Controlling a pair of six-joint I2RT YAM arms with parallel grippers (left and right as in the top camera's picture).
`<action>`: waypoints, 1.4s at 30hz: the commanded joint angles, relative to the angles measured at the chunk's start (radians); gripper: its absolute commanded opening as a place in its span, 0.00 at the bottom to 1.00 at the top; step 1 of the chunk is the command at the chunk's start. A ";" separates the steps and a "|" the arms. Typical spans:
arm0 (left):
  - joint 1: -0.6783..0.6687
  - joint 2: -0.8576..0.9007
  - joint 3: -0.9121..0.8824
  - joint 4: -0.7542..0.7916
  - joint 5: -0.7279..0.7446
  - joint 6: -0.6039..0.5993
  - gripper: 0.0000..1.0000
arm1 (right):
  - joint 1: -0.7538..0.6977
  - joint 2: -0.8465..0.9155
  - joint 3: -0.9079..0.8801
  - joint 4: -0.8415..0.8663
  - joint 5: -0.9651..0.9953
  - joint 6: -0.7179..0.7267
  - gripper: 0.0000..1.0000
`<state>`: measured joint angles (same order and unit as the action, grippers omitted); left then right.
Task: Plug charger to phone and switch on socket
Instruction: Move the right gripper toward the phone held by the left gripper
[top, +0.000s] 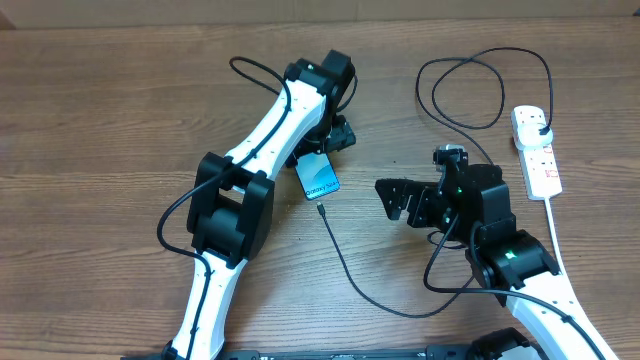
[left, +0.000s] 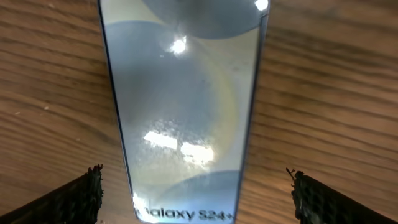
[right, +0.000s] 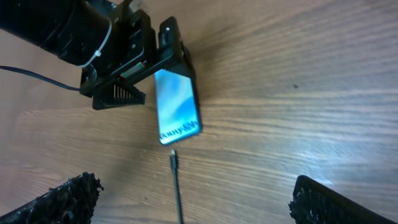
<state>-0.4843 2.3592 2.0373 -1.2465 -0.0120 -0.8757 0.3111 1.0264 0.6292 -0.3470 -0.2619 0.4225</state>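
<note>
Wood-grain surface (top: 110, 110), near middle: phone (top: 320, 177) flat between fingers of wide-spread left hand (left: 196, 188), tip of charger (right: 173, 159) loose just short of its Galaxy end, right hand (top: 392, 200) spread and empty, socket (top: 537, 152) by right edge; could shove unclamped phone away if pushing tip in crooked.

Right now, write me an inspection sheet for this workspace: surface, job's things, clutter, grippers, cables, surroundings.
Surface: wooden table, bare wood grain.
Job's things: phone flat, screen up; charger not plugged into it, connector tip lying just short of the phone's end; socket at the right, a black plug in its far end.
Clutter: nothing seen.
Grippers: left gripper open, straddling the phone, fingers clear of its edges; right gripper open, empty.
Cables: charger runs under the right arm and loops to the socket; white cord leaves the socket toward the near edge.
Surroundings: nothing seen.
</note>
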 joint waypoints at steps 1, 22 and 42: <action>0.000 0.002 -0.055 0.028 0.005 0.025 1.00 | -0.022 -0.011 0.017 -0.021 -0.014 -0.047 1.00; 0.000 0.003 -0.230 0.183 0.012 -0.027 1.00 | -0.032 -0.011 0.017 -0.045 -0.024 -0.084 1.00; -0.001 0.010 -0.245 0.193 -0.025 -0.049 0.82 | -0.032 -0.011 0.017 -0.045 -0.024 -0.084 1.00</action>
<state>-0.4847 2.3264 1.8450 -1.0603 -0.0166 -0.8948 0.2829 1.0264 0.6292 -0.3958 -0.2836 0.3458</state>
